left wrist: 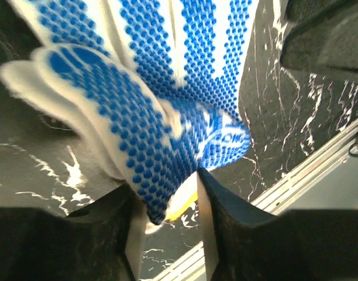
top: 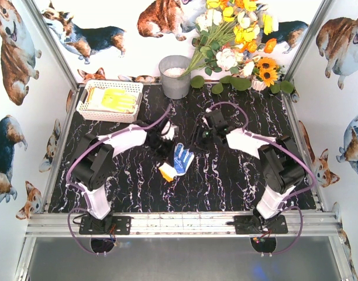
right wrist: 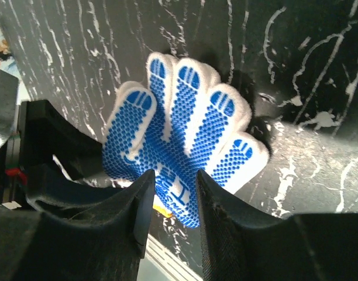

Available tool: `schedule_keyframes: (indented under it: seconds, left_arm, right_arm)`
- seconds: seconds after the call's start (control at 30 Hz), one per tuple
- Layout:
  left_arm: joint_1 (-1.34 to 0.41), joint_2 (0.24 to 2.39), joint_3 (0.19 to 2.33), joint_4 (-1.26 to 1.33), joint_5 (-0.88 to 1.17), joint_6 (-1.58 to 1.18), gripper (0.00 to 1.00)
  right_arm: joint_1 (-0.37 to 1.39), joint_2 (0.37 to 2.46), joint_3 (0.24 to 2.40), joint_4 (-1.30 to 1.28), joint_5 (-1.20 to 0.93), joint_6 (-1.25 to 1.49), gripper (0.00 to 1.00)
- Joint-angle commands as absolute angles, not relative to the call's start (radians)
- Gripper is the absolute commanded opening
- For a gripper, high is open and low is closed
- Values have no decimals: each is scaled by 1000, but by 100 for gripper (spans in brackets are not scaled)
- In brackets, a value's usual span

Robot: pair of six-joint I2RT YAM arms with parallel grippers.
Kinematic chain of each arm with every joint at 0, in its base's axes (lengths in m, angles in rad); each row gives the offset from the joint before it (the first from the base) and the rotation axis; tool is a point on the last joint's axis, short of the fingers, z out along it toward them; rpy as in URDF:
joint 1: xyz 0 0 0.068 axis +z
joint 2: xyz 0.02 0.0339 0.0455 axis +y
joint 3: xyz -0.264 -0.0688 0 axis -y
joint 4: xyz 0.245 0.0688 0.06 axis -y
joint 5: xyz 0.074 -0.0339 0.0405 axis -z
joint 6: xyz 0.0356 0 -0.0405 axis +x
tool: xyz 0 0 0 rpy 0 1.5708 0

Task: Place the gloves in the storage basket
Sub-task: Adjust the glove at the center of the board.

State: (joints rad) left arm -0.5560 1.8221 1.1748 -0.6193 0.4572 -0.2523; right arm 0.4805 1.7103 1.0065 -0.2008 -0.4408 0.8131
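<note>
Left wrist | glove [left wrist: 167, 117] inside part-open left gripper [left wrist: 166, 181] | right gripper [right wrist: 174, 175] part-open, glove beyond its fingertips | hold unclear

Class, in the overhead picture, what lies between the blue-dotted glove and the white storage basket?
The left arm crosses the marbled table between the blue-dotted glove and the storage basket; the top external view shows it.
</note>
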Motion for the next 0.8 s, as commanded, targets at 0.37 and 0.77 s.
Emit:
schedule_keyframes:
  seconds: [0.37, 0.77]
  left_arm:
    - [-512, 1516, 977, -502, 372, -568, 57]
    - [-510, 1496, 671, -181, 468, -667, 59]
  right_arm:
    - [477, 1840, 1259, -418, -614, 697, 31]
    - [462, 1925, 1271, -498, -611, 625, 28]
